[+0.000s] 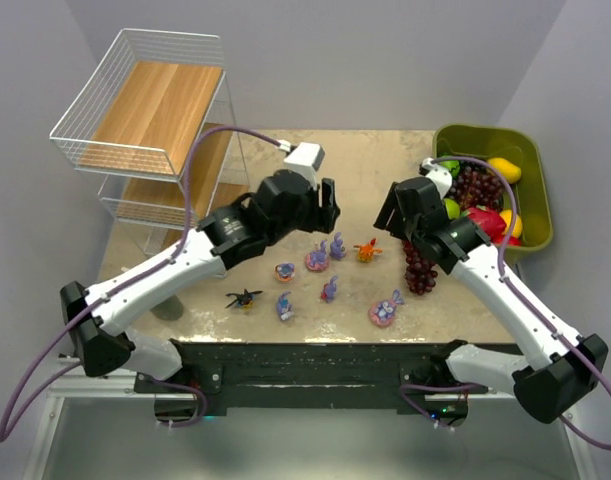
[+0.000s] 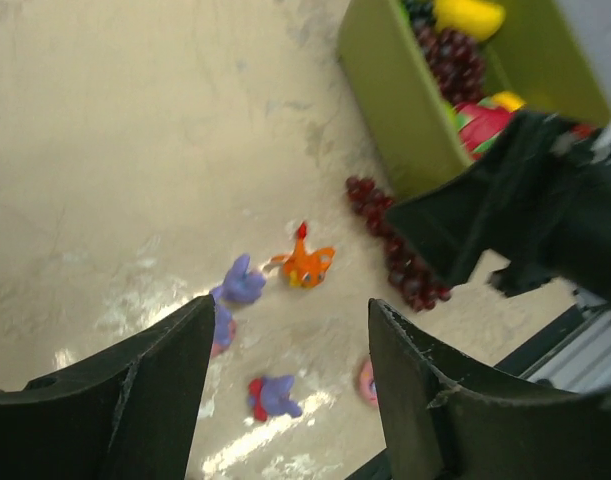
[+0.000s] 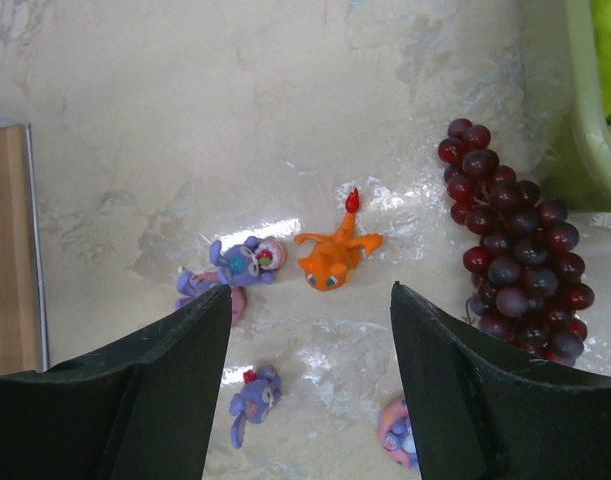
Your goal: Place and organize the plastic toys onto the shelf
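Observation:
Several plastic toys lie on the table in front of the arms: an orange one (image 1: 366,250), purple bunnies (image 1: 337,246) (image 1: 329,290), ones on pink bases (image 1: 316,258) (image 1: 386,310), and a black insect (image 1: 244,297). The shelf (image 1: 155,110) stands at the far left, its boards bare. My left gripper (image 1: 328,208) is open and empty, above and behind the toys. In its wrist view (image 2: 290,305) the orange toy (image 2: 307,264) lies ahead. My right gripper (image 1: 390,215) is open and empty. In its wrist view (image 3: 310,292) the orange toy (image 3: 332,258) lies just beyond the fingertips.
A dark grape bunch (image 1: 419,268) lies on the table right of the toys, below my right arm. The olive-green bin (image 1: 533,195) with fruits stands at the far right. The two grippers face each other closely above the toys.

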`<state>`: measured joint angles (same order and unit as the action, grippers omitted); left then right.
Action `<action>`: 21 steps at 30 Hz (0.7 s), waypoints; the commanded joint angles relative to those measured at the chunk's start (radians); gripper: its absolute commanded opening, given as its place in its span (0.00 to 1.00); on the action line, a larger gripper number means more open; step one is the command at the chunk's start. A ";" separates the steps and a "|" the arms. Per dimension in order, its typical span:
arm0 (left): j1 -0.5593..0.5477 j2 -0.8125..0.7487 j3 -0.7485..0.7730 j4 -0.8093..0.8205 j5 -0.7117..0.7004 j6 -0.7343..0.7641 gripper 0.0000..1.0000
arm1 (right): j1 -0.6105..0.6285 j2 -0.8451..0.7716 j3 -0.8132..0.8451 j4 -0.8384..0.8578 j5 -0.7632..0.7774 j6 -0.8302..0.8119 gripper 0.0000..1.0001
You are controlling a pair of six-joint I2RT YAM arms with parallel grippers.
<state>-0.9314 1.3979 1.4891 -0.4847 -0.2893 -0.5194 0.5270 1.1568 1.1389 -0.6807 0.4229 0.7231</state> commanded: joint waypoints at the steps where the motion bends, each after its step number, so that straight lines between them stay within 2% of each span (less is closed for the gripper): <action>1: -0.050 0.049 -0.110 0.034 -0.136 -0.086 0.64 | -0.004 -0.040 -0.022 -0.043 0.031 0.039 0.68; 9: -0.060 0.119 -0.308 0.217 -0.126 -0.120 0.64 | -0.005 -0.081 -0.056 -0.066 0.039 0.039 0.68; 15: -0.060 0.159 -0.371 0.302 -0.139 -0.108 0.61 | -0.007 -0.112 -0.073 -0.077 0.045 0.036 0.68; 21: -0.060 0.213 -0.392 0.380 -0.192 -0.096 0.54 | -0.007 -0.129 -0.080 -0.086 0.050 0.035 0.68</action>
<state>-0.9890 1.5848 1.1114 -0.2302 -0.4049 -0.6132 0.5228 1.0504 1.0710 -0.7559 0.4328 0.7418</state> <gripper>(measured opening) 0.557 0.684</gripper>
